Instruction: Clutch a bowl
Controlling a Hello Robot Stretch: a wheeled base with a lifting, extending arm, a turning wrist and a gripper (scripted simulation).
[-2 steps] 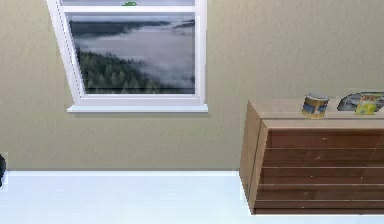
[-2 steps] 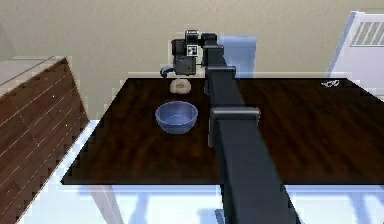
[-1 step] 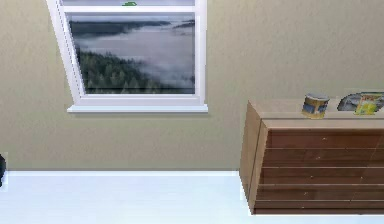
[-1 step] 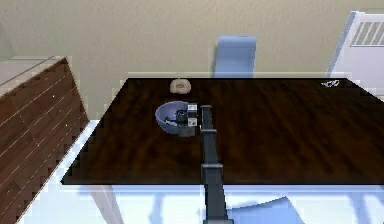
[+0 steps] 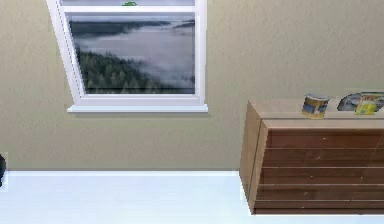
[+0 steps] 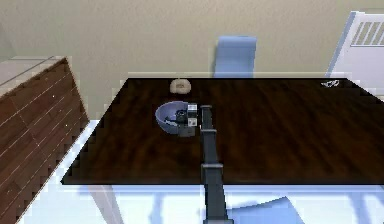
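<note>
1. The bowl (image 6: 167,112), grey-blue and round, rests on the dark table (image 6: 290,140). In the arm side view it sits in the table's left half, roughly midway between the near and far edges and well in from the left edge.
2. The arm (image 6: 211,165) rises from the near edge and ends beside the bowl. The gripper (image 6: 182,121) juts leftward from the arm's end, so its fingers overlap the bowl's right side.
3. The key relation is that the bowl lies directly at the gripper's finger end, on its left in this view. Whether the fingers are over the rim, inside it or only beside it cannot be told.
4. The pictures do not show the state of the gripper. With the bowl on the table right behind the gripper, it is unclear whether it holds anything.
5. Being round, the bowl has no long axis, so the rim could likely be taken from any side. The robot has only this one arm.
6. A small pale ring (image 6: 181,86) lies nearer the far edge, apart from the bowl, and seems unlikely to interfere.
</note>
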